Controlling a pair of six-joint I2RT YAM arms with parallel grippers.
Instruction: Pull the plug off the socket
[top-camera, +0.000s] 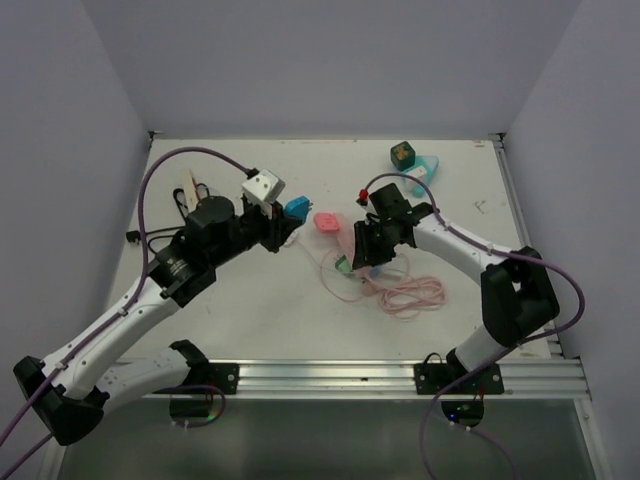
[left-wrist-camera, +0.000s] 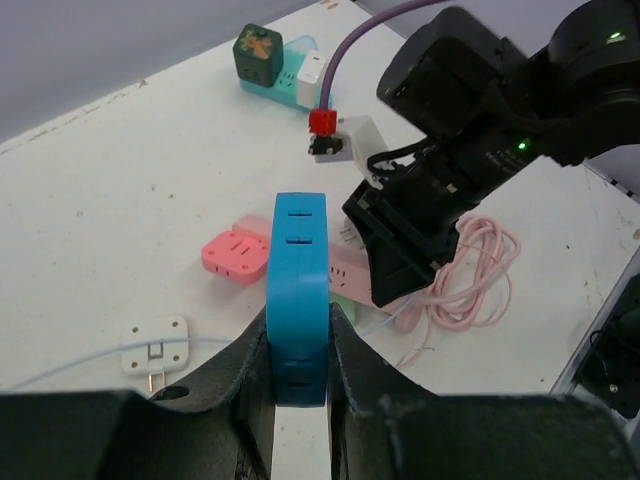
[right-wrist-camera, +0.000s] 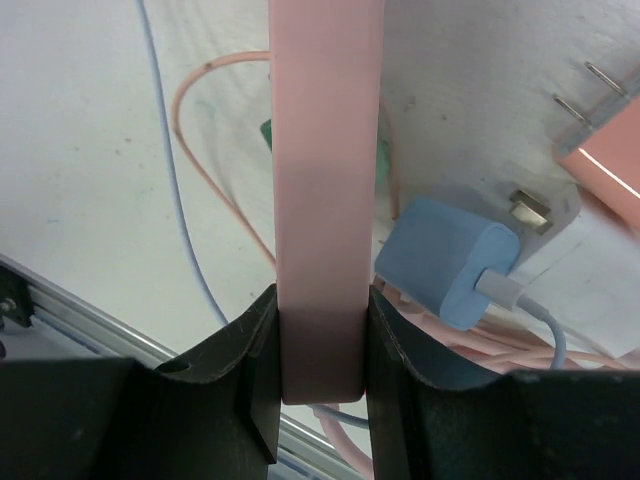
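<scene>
My left gripper (left-wrist-camera: 298, 345) is shut on a flat blue plug block (left-wrist-camera: 297, 270) with slots in its edge and holds it above the table; in the top view the block (top-camera: 296, 207) sticks out of that gripper (top-camera: 283, 222). It is apart from the pink power strip (right-wrist-camera: 325, 180), which my right gripper (right-wrist-camera: 322, 335) is shut on edgewise. In the top view the right gripper (top-camera: 362, 250) sits over the strip at mid-table, right of the blue block. A light-blue charger (right-wrist-camera: 450, 265) with a white cable lies beside the strip.
A pink adapter (top-camera: 327, 222) lies between the grippers. A coiled pink cable (top-camera: 412, 296) lies front right. A teal power strip (top-camera: 425, 167) with a green cube (top-camera: 402, 153) is at the back right. A white plug (left-wrist-camera: 155, 345) lies under the left arm.
</scene>
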